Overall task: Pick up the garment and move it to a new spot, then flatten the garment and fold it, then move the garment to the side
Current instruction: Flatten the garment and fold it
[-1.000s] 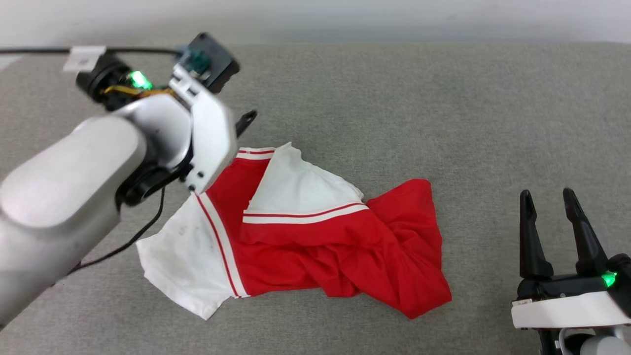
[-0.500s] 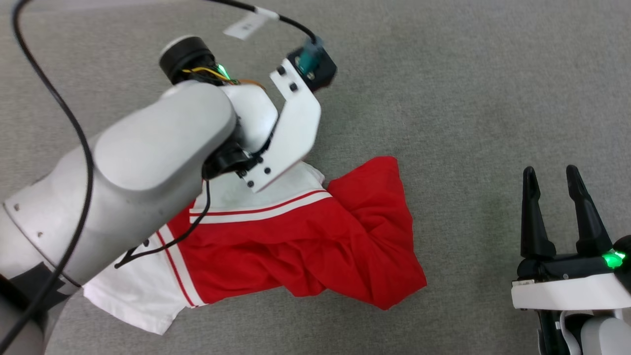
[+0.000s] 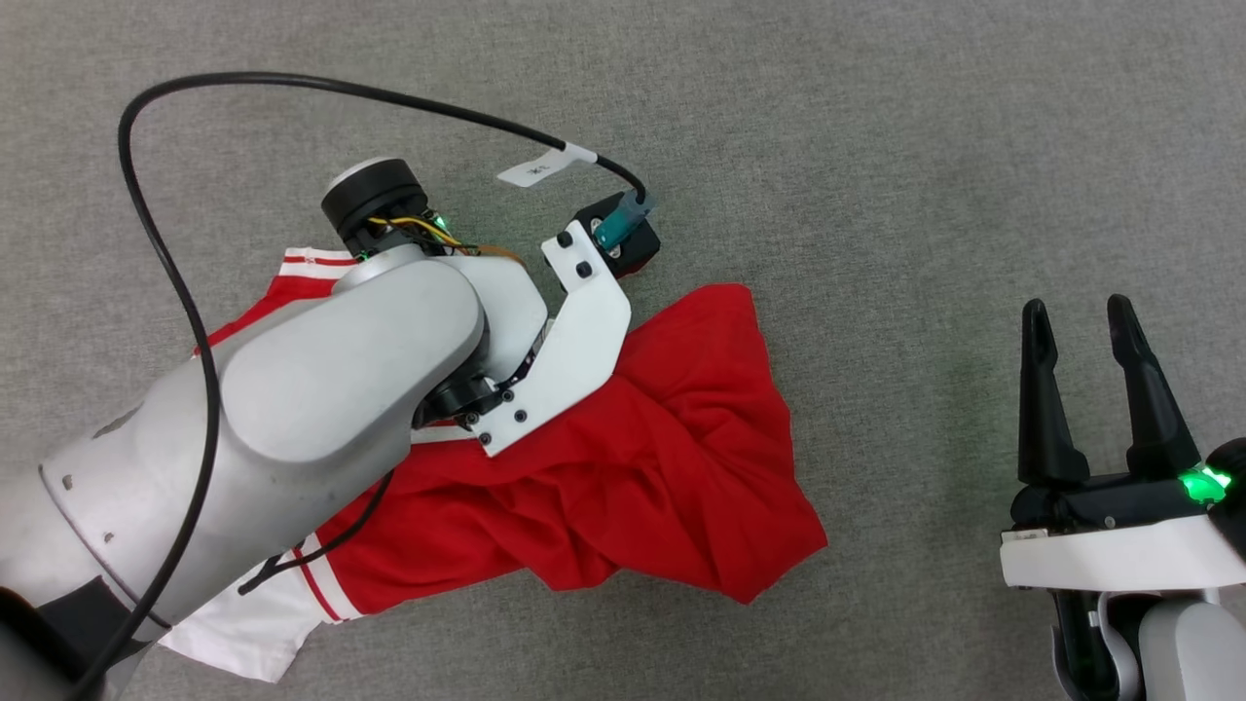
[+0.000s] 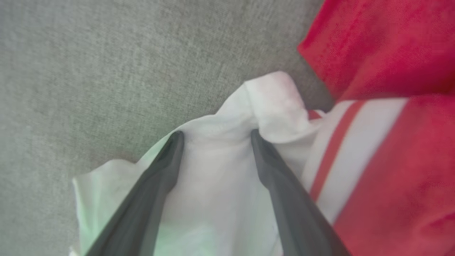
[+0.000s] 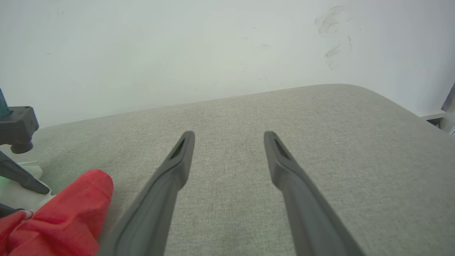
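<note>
The left gripper (image 4: 215, 137) sits spread wide astride a bunched white sleeve (image 4: 273, 103) of the garment (image 3: 681, 467), apparently lining up a pinch, while the right gripper (image 3: 1076, 316) waits unclenched and empty, well aside.

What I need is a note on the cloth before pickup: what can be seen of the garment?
The garment is a red shirt of soft, knit-looking cloth with white sleeves edged in red-and-white striped trim. It lies crumpled and partly folded over itself on the grey fabric surface, not flat. The left arm hides its middle in the head view. The left gripper is open, straddling a bunched fold of one white sleeve; whether it touches the cloth is unclear.
</note>
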Robot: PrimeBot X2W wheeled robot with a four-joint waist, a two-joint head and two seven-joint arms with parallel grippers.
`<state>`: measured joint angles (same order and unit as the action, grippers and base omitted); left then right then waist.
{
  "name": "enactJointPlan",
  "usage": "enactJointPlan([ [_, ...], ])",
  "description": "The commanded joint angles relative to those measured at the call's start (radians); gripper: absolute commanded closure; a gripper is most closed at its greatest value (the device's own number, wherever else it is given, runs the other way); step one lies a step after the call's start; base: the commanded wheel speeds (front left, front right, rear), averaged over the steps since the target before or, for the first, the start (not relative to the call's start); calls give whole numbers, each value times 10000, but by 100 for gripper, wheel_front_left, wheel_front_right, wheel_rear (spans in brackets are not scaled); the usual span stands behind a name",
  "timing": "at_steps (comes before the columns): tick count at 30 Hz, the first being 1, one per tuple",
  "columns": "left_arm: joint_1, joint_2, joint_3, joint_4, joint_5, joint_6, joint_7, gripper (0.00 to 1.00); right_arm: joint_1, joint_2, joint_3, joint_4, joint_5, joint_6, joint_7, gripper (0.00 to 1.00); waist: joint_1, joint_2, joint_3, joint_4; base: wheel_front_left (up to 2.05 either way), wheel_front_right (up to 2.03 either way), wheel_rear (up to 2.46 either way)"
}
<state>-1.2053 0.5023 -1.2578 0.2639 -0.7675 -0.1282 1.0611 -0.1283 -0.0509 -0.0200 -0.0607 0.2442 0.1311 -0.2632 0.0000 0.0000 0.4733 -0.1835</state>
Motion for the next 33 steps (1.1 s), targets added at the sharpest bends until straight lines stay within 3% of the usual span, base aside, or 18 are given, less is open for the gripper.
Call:
enactJointPlan([
  [1, 831, 64, -421, 268, 68, -14, -149, 100, -97, 12, -18, 26, -17, -7, -23, 0, 0, 0, -64, 49, 0, 0, 0],
  [15, -1265, -344, -238, -506, -331, -7, -3831, 100, 228, 12, 6, 143, -78, -7, -23, 0, 0, 0, -985, 287, 0, 0, 0],
  [23, -2117, -1549, -237, 355, 237, -8, -5474, 100, -82, 14, 3, 81, 243, -5, -23, 0, 0, 0, -232, -500, 0, 0, 0],
  [28, -1424, -2476, -240, 952, 839, -8, -5215, 100, -271, 14, -23, 75, 518, -7, -23, 0, 0, 0, 333, -1002, 0, 0, 0],
  [33, -238, -2747, -231, 865, 1186, -8, -4064, 100, -491, 12, 30, 90, 669, -5, -23, 0, 0, 0, 745, -1317, 0, 0, 0],
])
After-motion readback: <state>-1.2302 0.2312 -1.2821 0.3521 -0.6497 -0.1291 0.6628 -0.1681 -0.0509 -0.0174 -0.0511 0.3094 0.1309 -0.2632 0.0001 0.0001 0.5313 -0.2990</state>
